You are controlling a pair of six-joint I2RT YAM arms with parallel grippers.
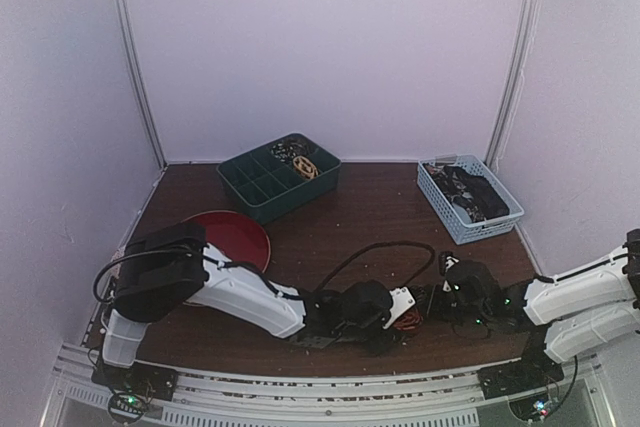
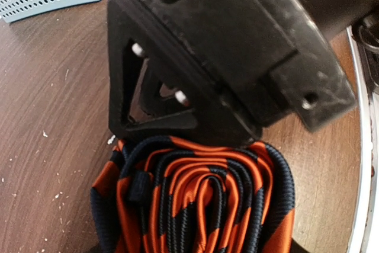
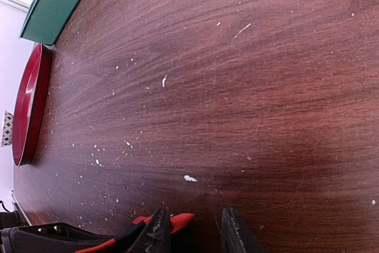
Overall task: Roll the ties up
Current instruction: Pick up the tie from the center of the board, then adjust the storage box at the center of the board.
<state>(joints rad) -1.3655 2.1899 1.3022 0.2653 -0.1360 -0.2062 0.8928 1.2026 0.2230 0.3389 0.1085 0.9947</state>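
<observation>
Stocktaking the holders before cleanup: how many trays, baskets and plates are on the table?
Green tray: 1
Pale blue basket: 1
Red plate: 1
Total: 3

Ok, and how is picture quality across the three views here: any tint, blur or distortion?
Top external: violet cast, and the dark near centre is hard to read. Left wrist: the striped tie is fairly sharp, the right edge washed out. Right wrist: strong fisheye bends the table grain, and its own fingers at the bottom edge are soft.
</observation>
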